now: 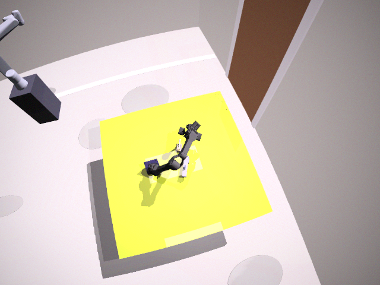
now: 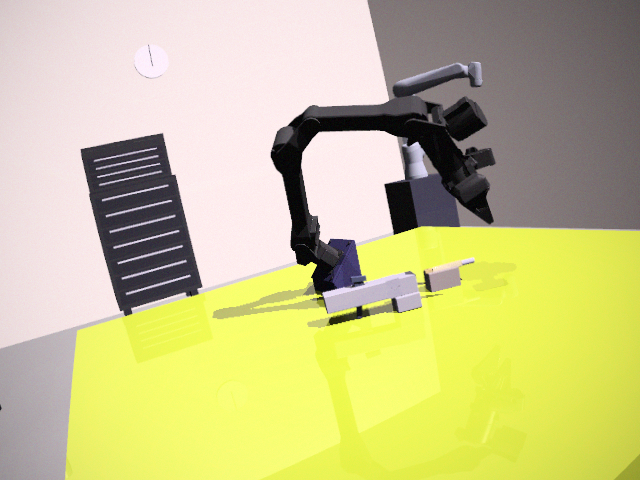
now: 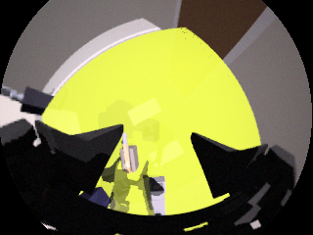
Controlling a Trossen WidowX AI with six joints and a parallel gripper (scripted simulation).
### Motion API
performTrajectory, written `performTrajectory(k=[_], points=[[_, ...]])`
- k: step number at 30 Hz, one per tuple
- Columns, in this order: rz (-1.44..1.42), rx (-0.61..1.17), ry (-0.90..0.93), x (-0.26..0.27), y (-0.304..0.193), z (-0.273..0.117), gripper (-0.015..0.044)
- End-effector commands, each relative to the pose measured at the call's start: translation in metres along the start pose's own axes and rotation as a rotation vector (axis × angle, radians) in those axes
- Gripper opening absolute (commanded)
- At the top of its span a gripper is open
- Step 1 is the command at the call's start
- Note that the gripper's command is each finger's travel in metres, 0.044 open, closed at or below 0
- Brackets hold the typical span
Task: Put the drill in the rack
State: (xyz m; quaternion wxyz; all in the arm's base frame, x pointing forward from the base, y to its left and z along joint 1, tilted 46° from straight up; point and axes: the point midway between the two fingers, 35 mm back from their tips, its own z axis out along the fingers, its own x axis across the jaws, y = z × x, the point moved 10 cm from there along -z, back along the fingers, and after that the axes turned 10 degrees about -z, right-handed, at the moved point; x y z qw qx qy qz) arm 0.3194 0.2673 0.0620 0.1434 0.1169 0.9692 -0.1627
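My gripper (image 2: 490, 221) (image 3: 158, 132) is wide open and empty, raised above the table and beyond the rack's far end. The drill (image 1: 180, 142) (image 2: 467, 260) (image 3: 124, 142), a thin rod with a pale end and a tan part, lies along the top of the small pinkish-grey rack (image 2: 442, 280). Its pale end sticks out past the rack. The long pale holder (image 1: 184, 173) (image 2: 374, 292) (image 3: 159, 199) stands beside it. The dark key (image 2: 357, 279) sits low on the holder's top, and a dark piece shows beneath the holder. The drill's seat in the rack is too small to judge.
A dark blue angular block (image 1: 151, 162) (image 2: 347, 264) (image 3: 99, 197) stands at the arm's base. The arm reaches over the holder from there. A grey arm on a dark pedestal (image 1: 38, 98) (image 2: 431, 204) stands off the yellow table (image 1: 153, 227) (image 2: 206, 439).
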Motion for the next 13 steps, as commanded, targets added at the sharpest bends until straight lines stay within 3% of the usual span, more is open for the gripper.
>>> performTrajectory(k=[1, 13], points=[[0.043, -0.123, -0.034, -0.029, -0.006, -0.021, 0.0440], [0.122, -0.497, -0.267, -0.121, -0.054, -0.106, 0.0440]])
